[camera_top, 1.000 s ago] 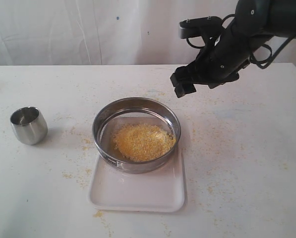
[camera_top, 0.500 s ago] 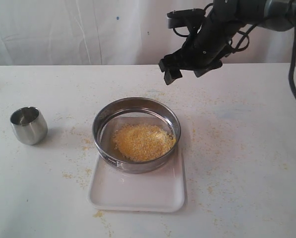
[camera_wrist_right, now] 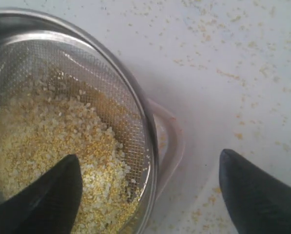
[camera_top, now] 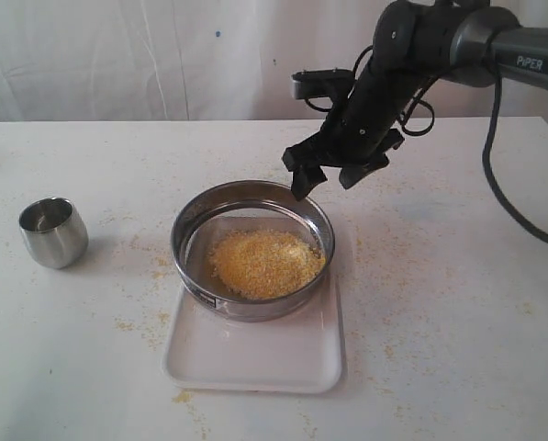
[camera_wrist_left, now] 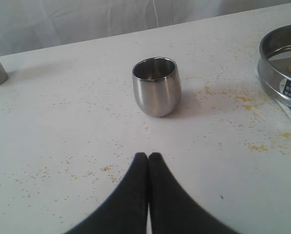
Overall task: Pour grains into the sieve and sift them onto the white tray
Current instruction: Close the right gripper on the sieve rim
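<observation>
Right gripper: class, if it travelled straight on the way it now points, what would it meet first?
Most likely the rim of the sieve. The open right gripper hangs above it, one finger over the grains inside, the other outside over the table. Its height above the rim is hard to judge.

The sieve (camera_top: 251,310): round steel ring with fine mesh and a dark label on its side wall, upright on the far half of the white tray (camera_top: 255,360). The grains (camera_top: 265,264): yellow-orange and pale mix, in a loose heap on the mesh.
</observation>
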